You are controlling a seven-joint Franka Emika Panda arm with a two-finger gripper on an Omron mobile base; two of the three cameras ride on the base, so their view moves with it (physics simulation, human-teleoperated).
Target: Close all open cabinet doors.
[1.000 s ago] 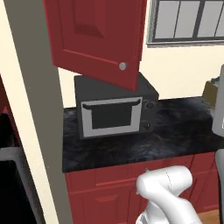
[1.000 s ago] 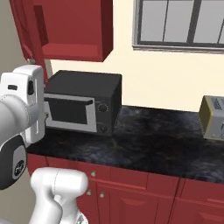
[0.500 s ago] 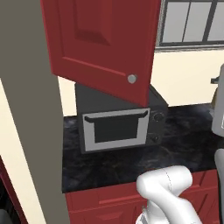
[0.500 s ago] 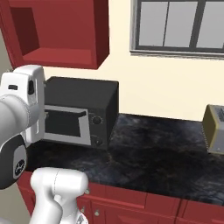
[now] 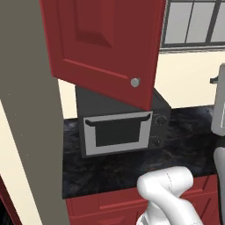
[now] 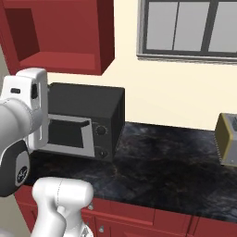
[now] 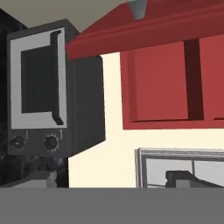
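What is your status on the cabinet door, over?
Pincer open, holding nothing. Cabinet door swung wide open above the microwave. Nothing between pincer and door.

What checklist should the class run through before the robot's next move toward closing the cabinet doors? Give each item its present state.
1. Cabinet door located: ok, it stands swung open over the microwave.
2. Knob visible for aiming: ok, near the door's lower corner.
3. Cabinet interior free of things in the door's way: ok for the part that shows.
4. Gripper open: ok, the fingers stand wide apart with nothing between them.
5. Gripper touching the door: not ok, a gap remains in the hand view.
6. Other doors open: cannot tell from these views.
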